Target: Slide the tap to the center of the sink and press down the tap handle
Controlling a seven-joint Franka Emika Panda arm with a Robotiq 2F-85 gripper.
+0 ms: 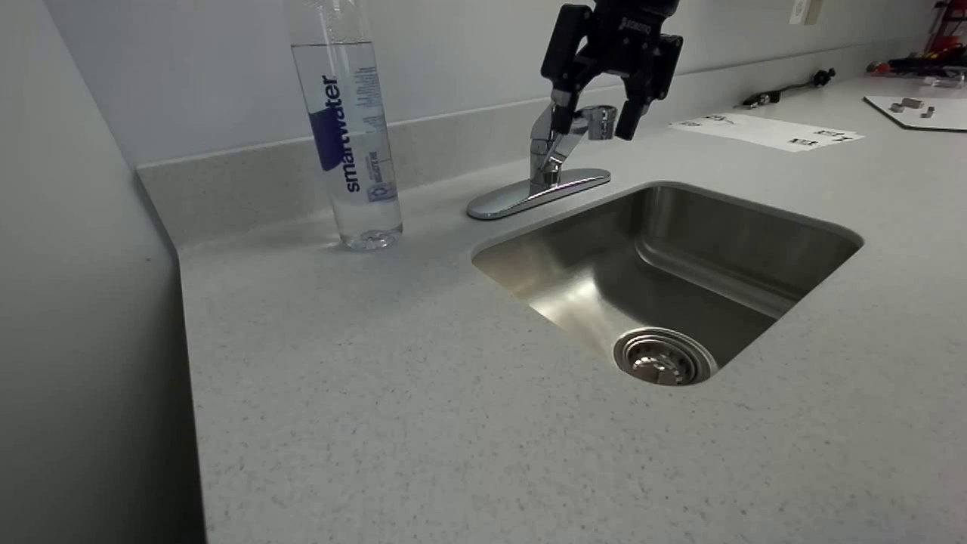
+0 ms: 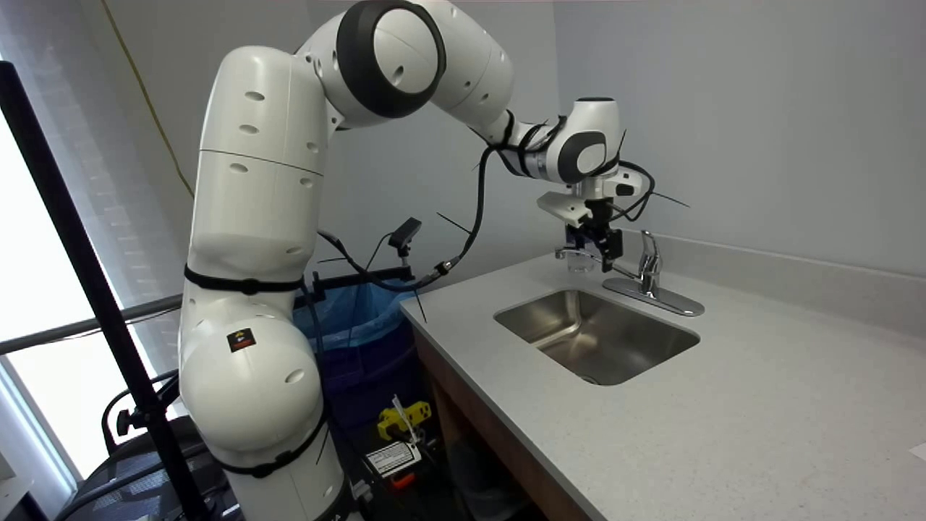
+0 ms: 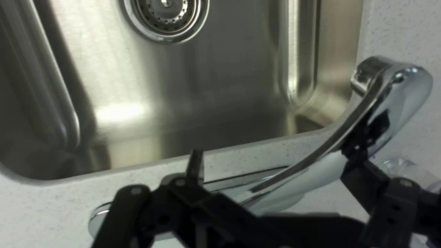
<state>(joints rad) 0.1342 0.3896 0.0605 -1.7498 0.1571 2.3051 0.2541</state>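
The chrome tap stands behind the sink on its oval base plate point(image 1: 502, 202); in an exterior view, the tap handle point(image 2: 647, 250) points up above the tap body. The tap's long spout point(image 3: 396, 88) is swung aside, its end near a corner of the sink in the wrist view. The steel sink point(image 2: 597, 340) with its round drain point(image 3: 168, 17) is set in the counter. My gripper point(image 1: 594, 132) is open above the spout, which crosses the gap between its fingers in the wrist view point(image 3: 277, 155). One finger is very close to the spout; I cannot tell whether it touches. The handle is hidden in the wrist view.
A clear water bottle point(image 1: 355, 151) stands on the counter beside the tap and shows partly in the wrist view point(image 3: 406, 170). A backsplash point(image 2: 796, 264) runs behind the tap. Farther along lie a printed sheet point(image 1: 767, 132), a black cable point(image 1: 786, 91) and a white board point(image 1: 929, 109).
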